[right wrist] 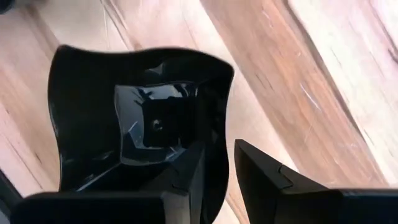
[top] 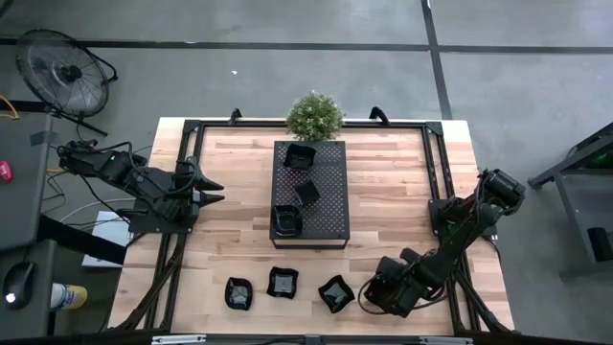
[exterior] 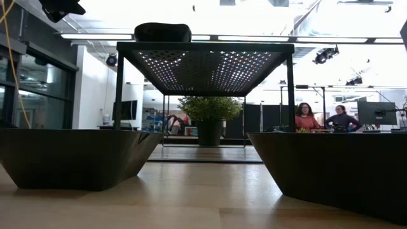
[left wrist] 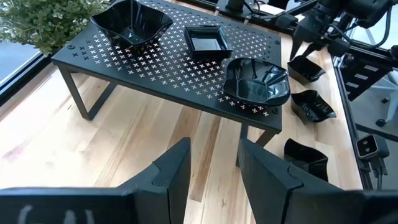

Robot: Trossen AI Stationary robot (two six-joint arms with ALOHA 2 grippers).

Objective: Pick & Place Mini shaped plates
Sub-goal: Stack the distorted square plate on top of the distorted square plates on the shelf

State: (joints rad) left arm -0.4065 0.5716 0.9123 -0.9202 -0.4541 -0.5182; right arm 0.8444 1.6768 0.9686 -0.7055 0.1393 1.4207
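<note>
Three glossy black mini plates sit on the black perforated tray: a wavy one, a square one and a round one. Three more rest on the wooden table near its near edge. My right gripper is low over the rightmost of these, a wavy-rimmed plate, and is open. One finger is over the plate's hollow and the other is outside its rim. My left gripper waits open at the table's left, facing the tray. My right gripper comes at the wavy-rimmed plate from above, slanting, with the rim's edge in the gap between its fingers. The plate rests on the table. I cannot tell whether either finger touches the rim.
The tray stands on thin legs in the table's middle, with a potted plant behind it at the far edge. Bare wood lies left and right of the tray. A fan stands off the table. Two people sit in the room beyond.
</note>
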